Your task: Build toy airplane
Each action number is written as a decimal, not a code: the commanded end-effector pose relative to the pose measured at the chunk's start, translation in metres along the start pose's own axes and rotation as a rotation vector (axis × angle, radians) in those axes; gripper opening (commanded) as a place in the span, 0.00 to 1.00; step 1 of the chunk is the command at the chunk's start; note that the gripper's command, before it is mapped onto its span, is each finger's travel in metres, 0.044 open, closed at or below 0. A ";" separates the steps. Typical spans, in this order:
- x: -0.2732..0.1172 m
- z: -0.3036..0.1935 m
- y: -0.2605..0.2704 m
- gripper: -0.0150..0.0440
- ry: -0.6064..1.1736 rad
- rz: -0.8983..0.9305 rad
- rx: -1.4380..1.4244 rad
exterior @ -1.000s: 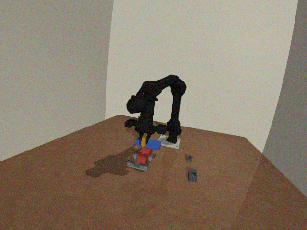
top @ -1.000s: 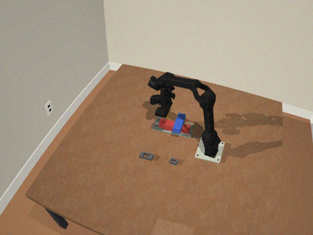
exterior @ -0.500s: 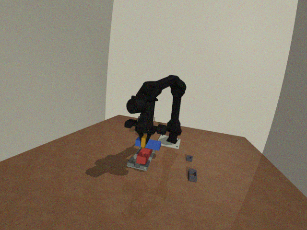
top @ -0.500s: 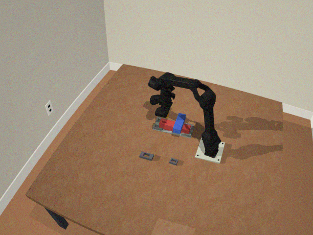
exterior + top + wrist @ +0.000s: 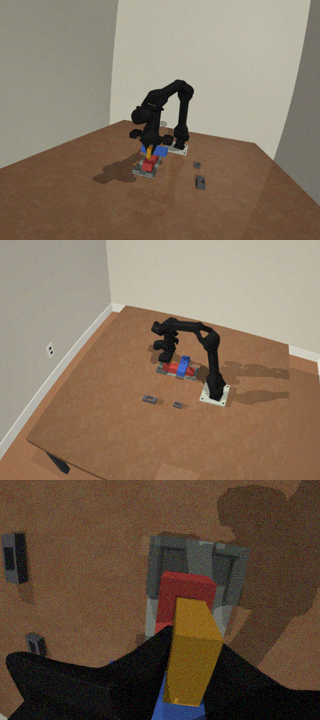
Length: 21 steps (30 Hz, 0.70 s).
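The red fuselage (image 5: 169,367) (image 5: 148,166) (image 5: 187,585) lies lengthwise in the grey cradle (image 5: 161,371) (image 5: 136,171) (image 5: 155,565). The blue wing (image 5: 183,366) (image 5: 161,151) (image 5: 180,712) lies across the top of the fuselage; its tab is hidden. My gripper (image 5: 149,151) (image 5: 186,634) is shut on the yellow tail fin (image 5: 148,152) (image 5: 195,665) and holds it upright over the tail end of the fuselage. The tail socket is mostly hidden by the fin. I cannot tell whether the fin's tab touches or enters it.
Two dark grey hollow holders stand on the table to one side of the cradle, a larger one (image 5: 144,398) (image 5: 200,186) (image 5: 21,562) and a smaller one (image 5: 177,406) (image 5: 197,167) (image 5: 41,644). The arm's pale base plate (image 5: 206,399) (image 5: 184,150) is beyond the wing end of the cradle.
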State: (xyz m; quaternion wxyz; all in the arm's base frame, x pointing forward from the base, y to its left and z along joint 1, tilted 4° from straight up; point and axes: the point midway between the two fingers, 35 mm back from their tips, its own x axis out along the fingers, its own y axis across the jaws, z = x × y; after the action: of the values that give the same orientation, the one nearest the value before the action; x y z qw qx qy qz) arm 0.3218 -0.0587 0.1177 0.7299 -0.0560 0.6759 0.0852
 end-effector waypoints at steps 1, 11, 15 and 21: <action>0.006 0.000 0.001 0.36 -0.003 0.004 0.003; 0.015 -0.001 0.000 0.35 0.002 0.001 -0.001; 0.015 -0.001 0.000 0.31 0.002 0.001 -0.001; 0.015 -0.001 0.000 0.25 0.002 0.001 -0.001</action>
State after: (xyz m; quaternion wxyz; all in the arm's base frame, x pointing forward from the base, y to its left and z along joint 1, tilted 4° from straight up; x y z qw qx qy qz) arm 0.3219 -0.0577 0.1027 0.7292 -0.0561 0.6765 0.0857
